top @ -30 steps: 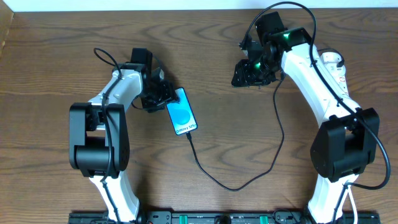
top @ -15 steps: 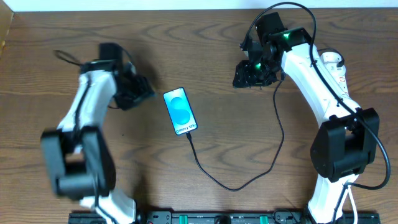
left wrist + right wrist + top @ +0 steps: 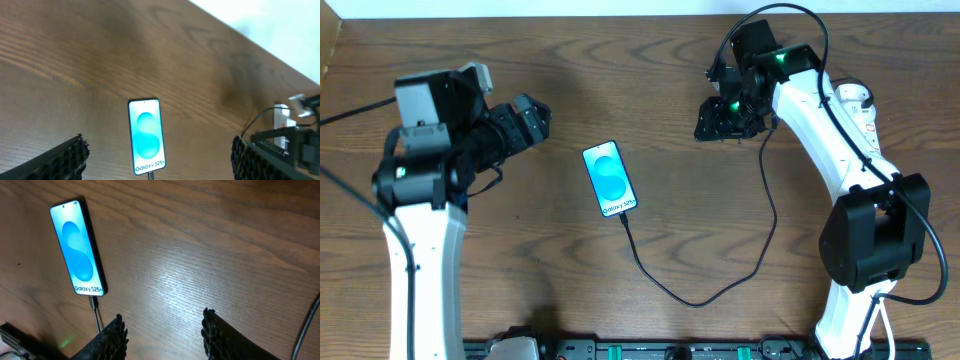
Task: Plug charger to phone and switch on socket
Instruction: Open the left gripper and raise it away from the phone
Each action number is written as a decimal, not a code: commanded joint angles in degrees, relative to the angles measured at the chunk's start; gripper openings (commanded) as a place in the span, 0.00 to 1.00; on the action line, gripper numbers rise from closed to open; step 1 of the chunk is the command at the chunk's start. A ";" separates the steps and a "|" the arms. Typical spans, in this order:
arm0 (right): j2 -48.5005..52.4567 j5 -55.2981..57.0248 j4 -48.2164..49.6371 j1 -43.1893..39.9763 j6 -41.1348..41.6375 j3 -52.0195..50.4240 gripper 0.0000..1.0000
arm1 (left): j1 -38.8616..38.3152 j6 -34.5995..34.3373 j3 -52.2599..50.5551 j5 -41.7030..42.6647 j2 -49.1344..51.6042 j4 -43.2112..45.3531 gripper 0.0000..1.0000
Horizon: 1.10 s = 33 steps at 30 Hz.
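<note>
The phone (image 3: 611,179) lies flat mid-table, its cyan screen lit; it also shows in the left wrist view (image 3: 146,135) and the right wrist view (image 3: 78,248). The charger's thin black cable (image 3: 695,300) has its plug tip in the phone's lower end (image 3: 150,175), loops toward the front, then rises to the right until my right arm hides it. The white socket (image 3: 857,103) lies at the far right, partly behind that arm. My left gripper (image 3: 535,120) is open and empty, raised to the left of the phone. My right gripper (image 3: 717,120) is open and empty (image 3: 163,316) over bare wood, right of the phone.
The wooden table's back edge (image 3: 620,15) meets a white surface. The right arm's own black cable arcs above it (image 3: 800,12). A dark rail (image 3: 650,350) runs along the front edge.
My left arm has pulled back from the phone's left edge, up and to the left, and its gripper is clear of the phone. The phone, cable and right arm have not moved.
</note>
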 commanded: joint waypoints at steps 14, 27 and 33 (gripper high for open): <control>-0.22 0.87 -0.39 0.37 -0.87 0.09 0.48 | 0.22 0.59 0.68 0.50 -2.69 -0.22 0.94; -0.22 0.55 -1.86 0.33 -0.87 0.09 0.47 | 0.22 0.59 0.68 0.52 -2.69 -0.20 0.94; -0.24 0.50 -2.43 -0.42 -0.87 0.09 0.42 | 0.22 0.59 0.68 0.50 -2.69 -0.22 0.94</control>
